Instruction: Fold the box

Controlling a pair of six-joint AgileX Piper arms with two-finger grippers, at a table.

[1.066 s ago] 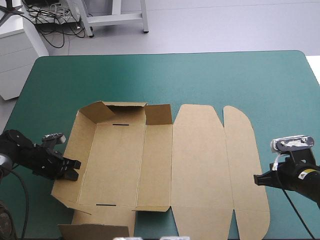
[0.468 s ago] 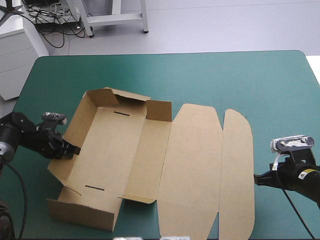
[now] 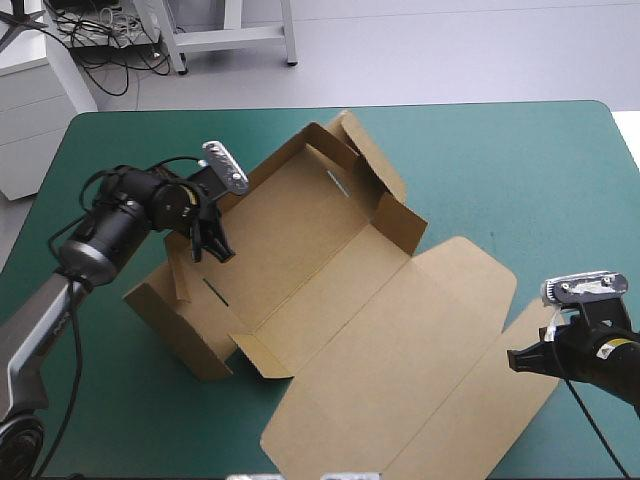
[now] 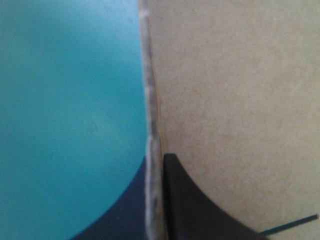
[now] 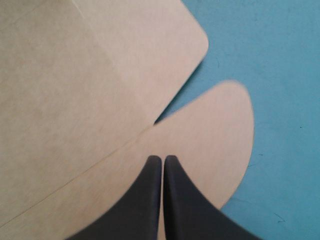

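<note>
The brown box [image 3: 330,285] lies turned at an angle in the middle of the table. Its tray half has walls raised, and its lid [image 3: 420,370] lies flat toward the near right. My left gripper [image 3: 208,245] is shut on the tray's left wall. In the left wrist view the wall's edge [image 4: 150,100] runs straight between the two black fingers [image 4: 200,210] of that left gripper [image 4: 156,157]. My right gripper [image 3: 513,358] is shut at the lid's right edge. In the right wrist view this gripper [image 5: 162,159] hovers over the lid's rounded flap [image 5: 210,130], holding nothing.
Bare teal-green cover [image 3: 500,160] shows beyond the box and along the right side, and more [image 3: 100,400] at the near left. One lid corner reaches the table's near edge [image 3: 420,472].
My left gripper has travelled toward the far side and to the right, dragging the wall with it. The whole box has swung clockwise and its lid now points near right. The right arm stayed put.
</note>
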